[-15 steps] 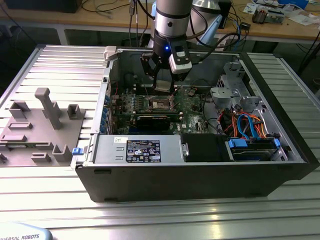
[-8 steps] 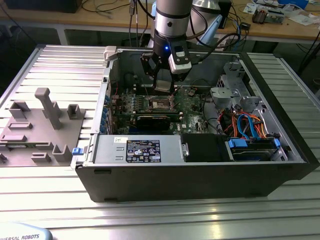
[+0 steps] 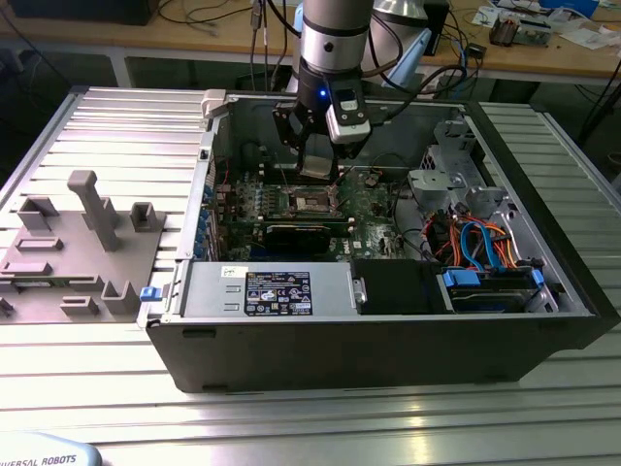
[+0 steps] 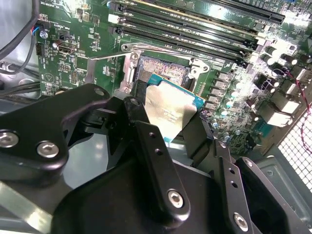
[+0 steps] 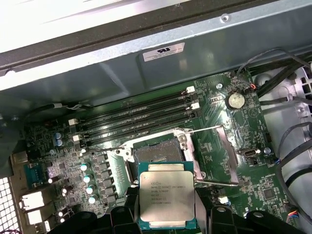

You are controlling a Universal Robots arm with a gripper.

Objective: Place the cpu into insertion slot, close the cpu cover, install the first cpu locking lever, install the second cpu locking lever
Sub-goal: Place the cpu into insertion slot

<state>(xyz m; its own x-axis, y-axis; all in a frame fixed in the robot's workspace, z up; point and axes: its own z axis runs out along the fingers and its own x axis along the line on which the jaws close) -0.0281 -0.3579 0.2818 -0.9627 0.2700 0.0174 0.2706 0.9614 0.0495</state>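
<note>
The cpu (image 5: 167,200) is pinched by two opposite edges in my hand (image 5: 168,217), metal lid up, hanging just short of the open insertion slot (image 5: 158,153). I judge it light, stiff and slick (the underside contacts are delicate), so I hold it by the edges only. The cpu cover (image 5: 218,153) stands swung open beside the slot on the motherboard (image 5: 63,156).
</note>
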